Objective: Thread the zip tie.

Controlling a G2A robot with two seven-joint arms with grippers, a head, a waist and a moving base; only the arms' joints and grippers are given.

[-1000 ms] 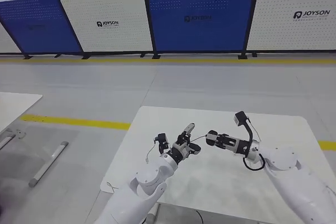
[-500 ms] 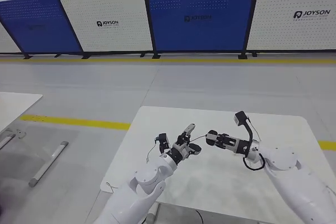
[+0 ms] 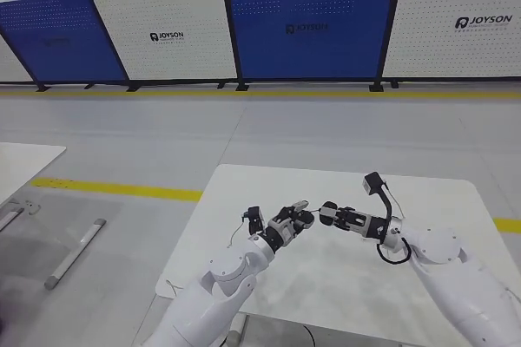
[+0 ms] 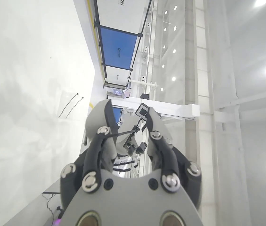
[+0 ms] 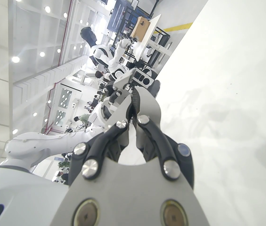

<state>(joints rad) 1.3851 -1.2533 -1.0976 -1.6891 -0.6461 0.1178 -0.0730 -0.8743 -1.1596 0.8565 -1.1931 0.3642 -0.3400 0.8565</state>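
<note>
A thin black zip tie (image 4: 123,133) hangs in the air over the white table (image 3: 373,286), running between my two grippers. My right gripper (image 3: 326,211) (image 5: 133,90) is shut on one end of it, fingers pressed together. My left gripper (image 3: 301,213) (image 4: 128,109) faces it at close range, open. The tie's strap crosses the gap between the left fingers (image 4: 107,115), up toward their tips. In the right wrist view the left gripper's fingertip (image 5: 123,79) sits just beyond the right fingertips. Where the tie touches the left fingers is hard to make out.
Two spare black zip ties (image 4: 72,104) lie side by side on the table, off to one side of the left gripper. The table's far edge (image 3: 330,169) borders open grey floor with a yellow line.
The left gripper has partly closed; its finger that pointed upward now lies level with the right fingertips. The right arm has stayed still.
</note>
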